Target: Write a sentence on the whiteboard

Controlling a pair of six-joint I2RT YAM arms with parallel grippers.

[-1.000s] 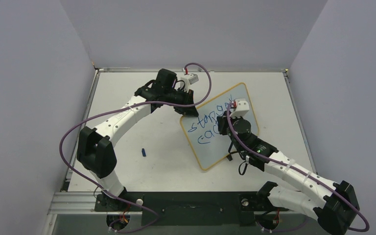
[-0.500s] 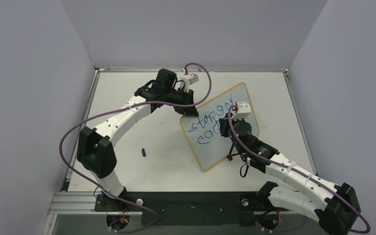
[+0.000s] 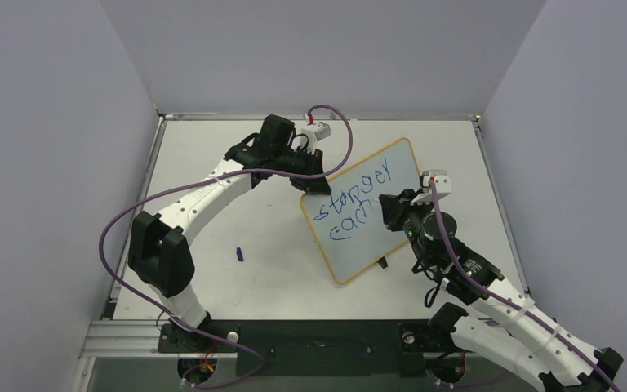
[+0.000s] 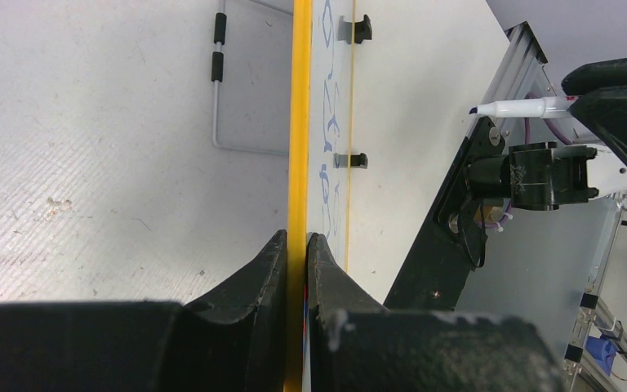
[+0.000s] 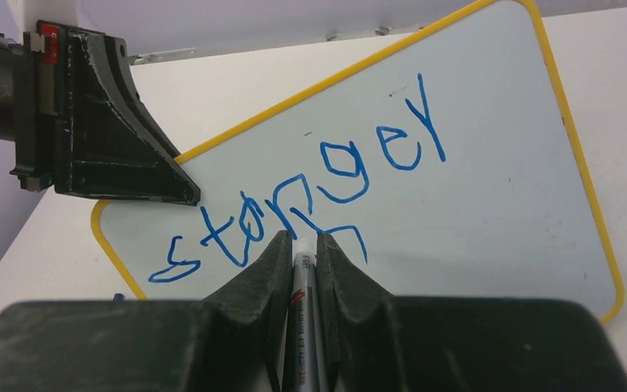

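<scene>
The whiteboard [image 3: 357, 255] stands tilted in mid-table, white with a yellow frame [image 4: 300, 122]. My left gripper [image 3: 315, 184] [image 4: 296, 238] is shut on its upper left edge. The sentence [image 3: 353, 193] [image 5: 326, 180] in blue reads "stanger" with "cach" below it. My right gripper [image 3: 384, 212] [image 5: 302, 237] is shut on a grey marker [image 5: 302, 273] [image 4: 522, 107] pointing at the board. In the left wrist view the marker's tip hangs clear of the board's face.
A small blue marker cap [image 3: 240, 255] lies on the table left of the board. Two black feet [image 4: 353, 29] stick out from the board's front. A wire bracket [image 4: 216, 82] shows behind it. Grey walls close in the table on three sides.
My right arm has swung right and back from the board with the marker, uncovering the end of "stanger". The left gripper and the board have not moved.
</scene>
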